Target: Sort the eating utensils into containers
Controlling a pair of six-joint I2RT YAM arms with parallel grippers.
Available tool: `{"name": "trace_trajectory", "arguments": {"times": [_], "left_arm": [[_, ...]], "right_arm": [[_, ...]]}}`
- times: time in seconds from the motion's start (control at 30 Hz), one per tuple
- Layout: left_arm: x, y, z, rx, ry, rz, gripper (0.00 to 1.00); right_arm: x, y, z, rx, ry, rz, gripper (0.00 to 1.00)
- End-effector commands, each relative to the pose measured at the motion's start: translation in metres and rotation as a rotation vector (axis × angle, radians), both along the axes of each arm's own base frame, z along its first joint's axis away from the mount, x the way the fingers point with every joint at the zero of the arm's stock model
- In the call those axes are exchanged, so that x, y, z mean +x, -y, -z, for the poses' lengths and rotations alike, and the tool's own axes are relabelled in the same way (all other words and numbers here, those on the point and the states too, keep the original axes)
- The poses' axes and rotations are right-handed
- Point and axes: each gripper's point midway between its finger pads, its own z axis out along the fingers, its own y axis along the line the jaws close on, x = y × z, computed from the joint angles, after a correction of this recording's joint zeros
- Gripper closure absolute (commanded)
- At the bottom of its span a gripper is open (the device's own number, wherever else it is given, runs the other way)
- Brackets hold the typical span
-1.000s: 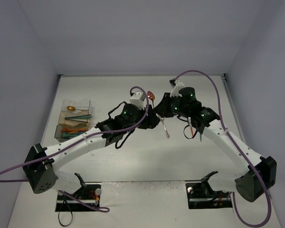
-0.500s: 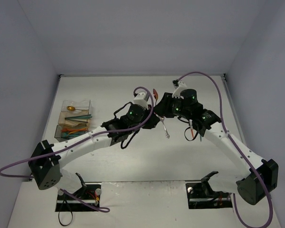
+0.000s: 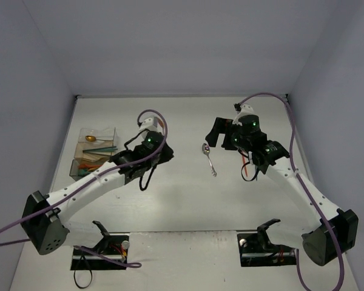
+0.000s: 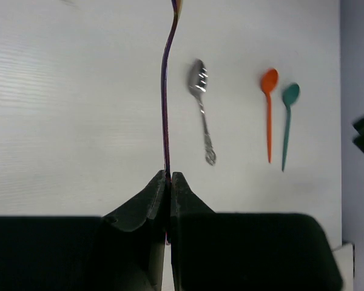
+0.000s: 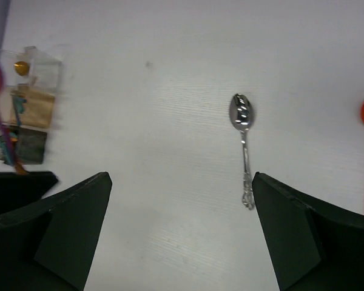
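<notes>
The left hand (image 4: pixel 168 177), pinching the handle of a slim reddish spoon (image 4: pixel 165 91), has drawn back left of the silver spoon (image 3: pixel 208 159), over which both hands met a second ago; the right hand (image 5: pixel 179 182), shut then, now stands spread wide just right of it. The silver spoon lies on the table (image 3: pixel 188 200) between them, an orange spoon (image 4: pixel 268 109) and a teal spoon (image 4: pixel 287 124) side by side farther right, the clear container (image 3: pixel 97 148) well to its left

Slim utensil (image 4: pixel 165 109) in L tool (image 4: pixel 168 175) grip
</notes>
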Motion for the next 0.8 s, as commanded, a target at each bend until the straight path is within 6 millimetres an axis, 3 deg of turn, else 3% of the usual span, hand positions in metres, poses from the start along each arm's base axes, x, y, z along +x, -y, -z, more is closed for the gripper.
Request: {"name": "trace_trajectory", "arguments": {"times": [0.0, 0.23, 0.37, 0.6, 0.77], "left_arm": [[0.019, -0.077, -0.019, -0.043, -0.049, -0.281, 1.0], [0.042, -0.191, -0.017, -0.069, -0.191, -0.652, 1.0], [0.064, -0.227, -0.008, -0.122, -0.273, -0.74, 1.0], [0.104, -0.268, 0.023, -0.174, -0.407, -0.833, 1.0], [0.128, -0.279, 0.038, -0.254, -0.49, -0.854, 0.98]], "right_arm": [[0.006, 0.033, -0.017, -0.12, 0.071, 0.089, 0.0], [-0.002, 0.042, -0.022, -0.139, 0.101, 0.075, 0.0], [-0.006, 0.044, -0.025, -0.144, 0.113, 0.074, 0.0], [-0.013, 0.045, -0.023, -0.141, 0.117, 0.064, 0.0], [-0.016, 0.048, -0.024, -0.153, 0.128, 0.068, 0.0]]}}
